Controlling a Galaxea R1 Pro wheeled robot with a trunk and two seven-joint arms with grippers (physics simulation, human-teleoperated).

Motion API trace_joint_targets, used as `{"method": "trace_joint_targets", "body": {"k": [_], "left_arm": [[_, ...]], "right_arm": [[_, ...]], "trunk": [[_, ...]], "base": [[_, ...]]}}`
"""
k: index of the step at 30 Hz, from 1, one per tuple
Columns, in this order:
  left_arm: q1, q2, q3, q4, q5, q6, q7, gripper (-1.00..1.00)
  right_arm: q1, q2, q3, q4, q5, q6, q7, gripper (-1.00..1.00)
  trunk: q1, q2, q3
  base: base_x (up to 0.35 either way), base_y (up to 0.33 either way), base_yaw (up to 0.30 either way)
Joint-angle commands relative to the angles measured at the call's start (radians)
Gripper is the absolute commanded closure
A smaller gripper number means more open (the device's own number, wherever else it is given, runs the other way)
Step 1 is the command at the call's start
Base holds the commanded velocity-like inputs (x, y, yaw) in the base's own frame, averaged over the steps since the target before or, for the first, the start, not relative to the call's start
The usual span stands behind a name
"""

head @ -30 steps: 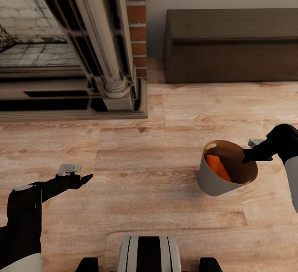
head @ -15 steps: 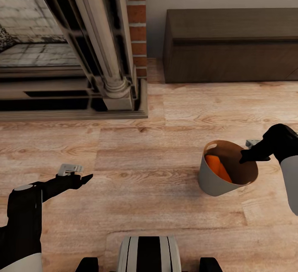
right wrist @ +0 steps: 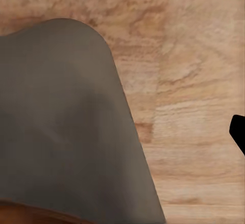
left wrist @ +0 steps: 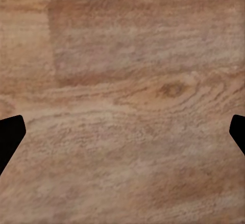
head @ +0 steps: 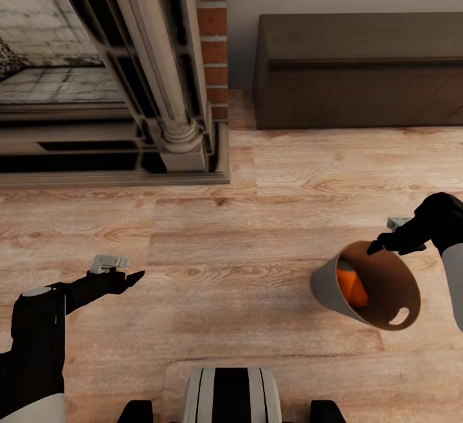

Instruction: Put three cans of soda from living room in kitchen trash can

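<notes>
While the robot faces a dark fireplace (head: 96, 69):
Bin: light grey tapered trash can (head: 328, 285), tipped on wood floor (head: 225, 249), orange soda can (head: 352, 288) inside.
Right gripper (head: 376, 246): fingers at rim, grip unclear.
Left gripper (head: 132, 278): fingers spread, empty.

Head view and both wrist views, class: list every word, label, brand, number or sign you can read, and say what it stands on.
No readable text anywhere.
Light grey tapered trash can with coppery brown inside: plain wall, no label.
Bright orange soda can inside it: no legible print.
Dark brown wooden cabinet, red brick column, light wood floor: no markings.
</notes>
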State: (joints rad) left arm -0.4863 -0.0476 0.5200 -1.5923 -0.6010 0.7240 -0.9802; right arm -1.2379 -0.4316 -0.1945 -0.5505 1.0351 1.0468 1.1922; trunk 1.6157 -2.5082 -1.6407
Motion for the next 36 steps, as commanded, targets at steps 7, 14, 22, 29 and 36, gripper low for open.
{"method": "trace_joint_targets", "body": {"k": [7, 14, 22, 29, 36], "left_arm": [[0.0, 0.0, 0.0, 0.0, 0.0, 0.0, 0.0, -1.0], [0.0, 0.0, 0.0, 0.0, 0.001, 0.0, 0.0, -1.0], [0.0, 0.0, 0.0, 0.0, 0.0, 0.0, 0.0, -1.0], [0.0, 0.0, 0.0, 0.001, 0.0, 0.0, 0.001, -1.0], [0.0, 0.0, 0.0, 0.001, 0.0, 0.001, 0.002, -1.0]], "right_arm": [[0.0, -0.001, 0.0, 0.0, 0.001, 0.0, -0.002, -1.0], [0.0, -0.001, 0.0, 0.0, 0.002, 0.0, -0.002, -1.0], [0.0, -0.004, 0.0, 0.0, 0.002, 0.0, -0.002, -1.0], [0.0, -0.011, 0.0, 0.0, 0.002, 0.0, -0.002, -1.0], [0.0, -0.012, 0.001, 0.0, 0.002, 0.0, -0.002, -1.0]], "trunk": [[0.0, 0.0, 0.0], [0.0, 0.0, 0.0], [0.0, 0.0, 0.0], [-0.002, 0.001, 0.019], [-0.005, 0.003, 0.046]], "base": [[0.0, 0.0, 0.0], [0.0, 0.0, 0.0], [0.0, 0.0, 0.0], [0.0, 0.0, 0.0], [0.0, 0.0, 0.0]]}}
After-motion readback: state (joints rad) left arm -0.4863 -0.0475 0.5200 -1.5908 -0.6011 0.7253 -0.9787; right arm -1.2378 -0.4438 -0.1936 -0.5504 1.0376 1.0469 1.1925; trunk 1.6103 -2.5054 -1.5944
